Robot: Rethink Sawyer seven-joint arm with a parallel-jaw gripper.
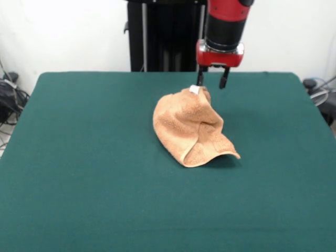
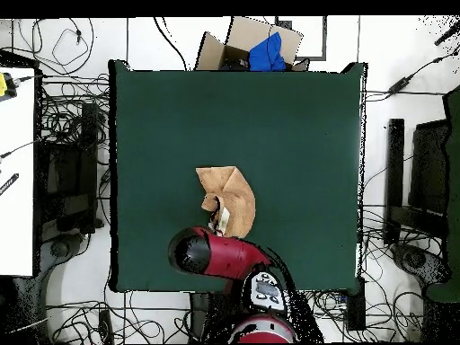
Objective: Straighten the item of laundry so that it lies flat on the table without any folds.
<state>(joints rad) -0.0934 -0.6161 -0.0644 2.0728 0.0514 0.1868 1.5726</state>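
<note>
One towel point(image 1: 193, 127), peach-orange terry, sits crumpled and folded near the middle of the green tabletop point(image 1: 84, 157), its top corner with a small white tag point(image 1: 194, 90) raised and its lower corner curling up off the cloth. One gripper point(image 1: 211, 81) on the red arm point(image 1: 226, 23) hangs just above that raised corner, fingers parted, right finger touching the tag, nothing clamped between them. Overhead, the arm covers the towel's near edge.
</note>
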